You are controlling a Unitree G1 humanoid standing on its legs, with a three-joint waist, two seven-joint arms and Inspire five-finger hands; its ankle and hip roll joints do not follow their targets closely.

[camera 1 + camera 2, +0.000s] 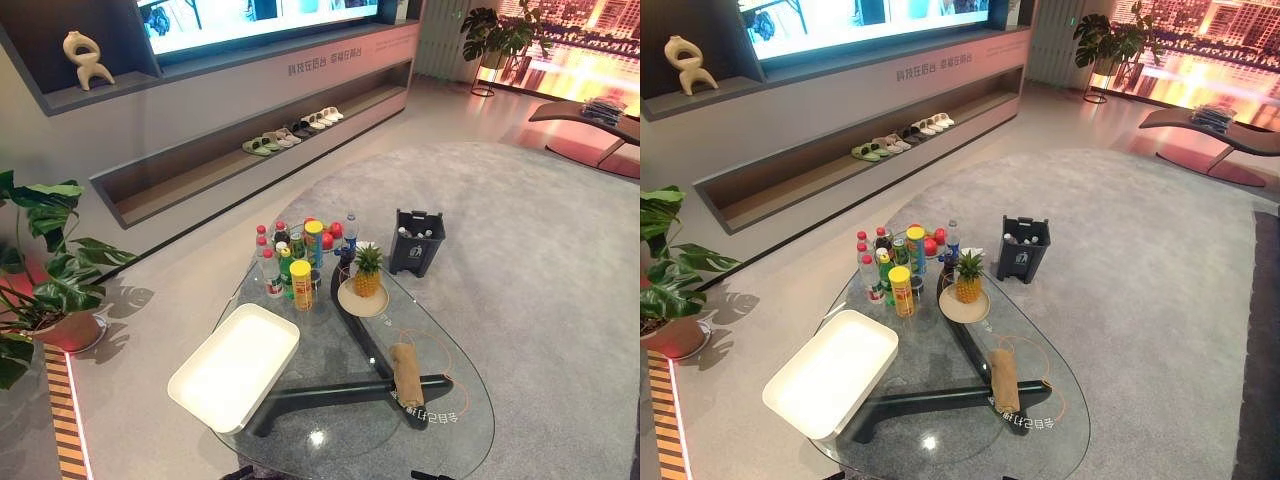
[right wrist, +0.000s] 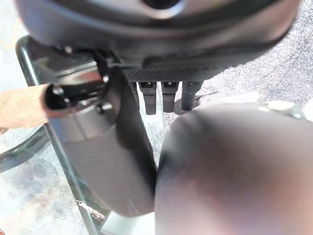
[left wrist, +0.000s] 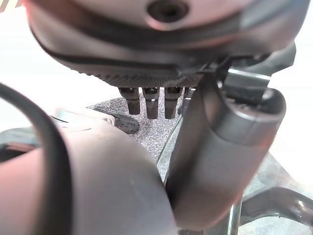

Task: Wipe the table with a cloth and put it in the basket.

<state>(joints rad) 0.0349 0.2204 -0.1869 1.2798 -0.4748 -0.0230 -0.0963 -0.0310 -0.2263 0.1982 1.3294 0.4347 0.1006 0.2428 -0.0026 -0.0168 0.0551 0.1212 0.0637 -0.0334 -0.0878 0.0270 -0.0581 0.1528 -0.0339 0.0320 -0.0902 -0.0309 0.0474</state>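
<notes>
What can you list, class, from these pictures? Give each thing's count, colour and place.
Table: one, clear glass, dark base, on grey carpet.
Cloth: one, tan, rolled, table's right side.
Tray: one, white, table's left edge.
Pineapple: one, on a round plate, mid-table.
Bottles and cans: a cluster, mixed colours, table's far end.
Basket: one, dark, on the carpet past the table.
Potted plants: two, green, one left, one far back.
Slippers: a row, low shelf.
Left hand, right hand: dark, fingers straight, holding nothing.

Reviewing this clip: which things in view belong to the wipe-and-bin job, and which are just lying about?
Belongs to the job:
- brown cloth, rolled up on the glass table
- dark basket on the carpet beyond the table
- left hand and right hand, both open, holding nothing

Lying about:
- white tray
- pineapple on a plate
- bottles and cans
</notes>
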